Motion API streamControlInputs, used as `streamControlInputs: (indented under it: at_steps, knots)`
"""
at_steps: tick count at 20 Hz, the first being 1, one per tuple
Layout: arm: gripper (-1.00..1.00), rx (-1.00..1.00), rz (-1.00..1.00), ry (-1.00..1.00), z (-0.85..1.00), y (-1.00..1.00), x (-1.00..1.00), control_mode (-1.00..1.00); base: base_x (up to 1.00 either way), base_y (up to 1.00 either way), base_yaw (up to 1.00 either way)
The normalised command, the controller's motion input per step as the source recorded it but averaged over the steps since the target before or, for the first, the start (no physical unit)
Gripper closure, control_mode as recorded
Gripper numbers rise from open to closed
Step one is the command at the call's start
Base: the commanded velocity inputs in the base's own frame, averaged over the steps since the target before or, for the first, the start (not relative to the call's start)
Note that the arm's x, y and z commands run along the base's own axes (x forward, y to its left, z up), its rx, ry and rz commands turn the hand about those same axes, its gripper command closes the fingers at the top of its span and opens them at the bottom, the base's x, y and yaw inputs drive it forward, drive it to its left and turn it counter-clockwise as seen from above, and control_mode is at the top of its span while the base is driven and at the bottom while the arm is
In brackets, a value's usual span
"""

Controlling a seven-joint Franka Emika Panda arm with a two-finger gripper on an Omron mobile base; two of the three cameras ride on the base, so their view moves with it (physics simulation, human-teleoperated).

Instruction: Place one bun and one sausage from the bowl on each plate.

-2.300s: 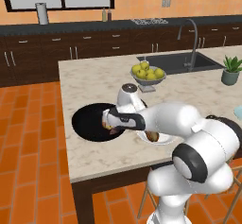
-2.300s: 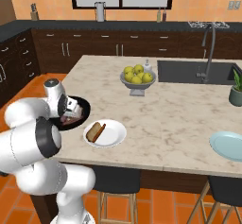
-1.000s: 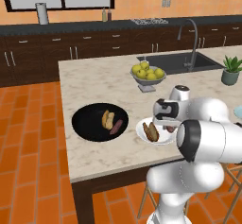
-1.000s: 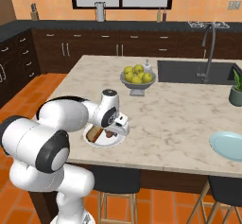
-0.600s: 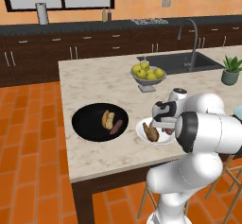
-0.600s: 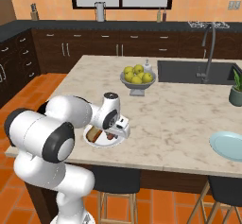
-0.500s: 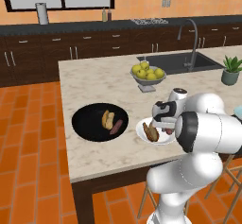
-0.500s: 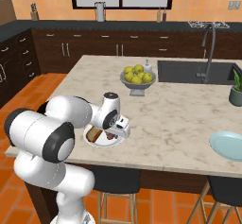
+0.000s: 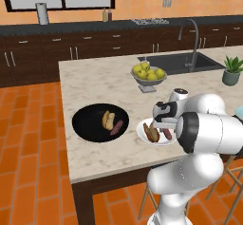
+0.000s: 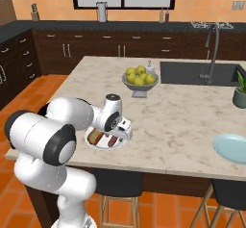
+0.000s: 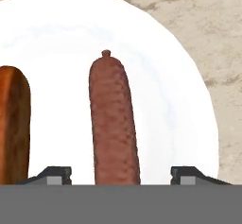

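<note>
One sausage now lying loose on white plate, released since a second ago, with end effector fingers spread wide either side. Orange-brown bun just beside it, seen close from hand. Left base view: black bowl on surface, holding yellowish bun and second sausage.

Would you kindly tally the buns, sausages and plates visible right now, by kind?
Buns: 2, orange-brown bun and yellowish bun
Sausages: 2, plated sausage and bowl sausage
Plates: 2, white plate and pale blue plate
Total: 6
</note>
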Motion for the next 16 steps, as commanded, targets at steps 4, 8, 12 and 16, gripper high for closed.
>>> streamControlInputs:
  at_steps: [4,8,12,16]
  knots:
    - [-1.0,0.0,0.0,-0.03,0.16,-0.01,-0.03,-1.0,0.0,0.0,0.0]
    - [-1.0,0.01,-0.01,-0.04,0.88,0.04,-0.24,-1.0,0.0,0.0,0.0]
    - [-1.0,0.0,-0.01,-0.02,0.76,0.58,0.01,-1.0,0.0,0.0,0.0]
    - [-1.0,0.01,0.0,0.0,0.52,0.76,0.06,-1.0,0.0,0.0,0.0]
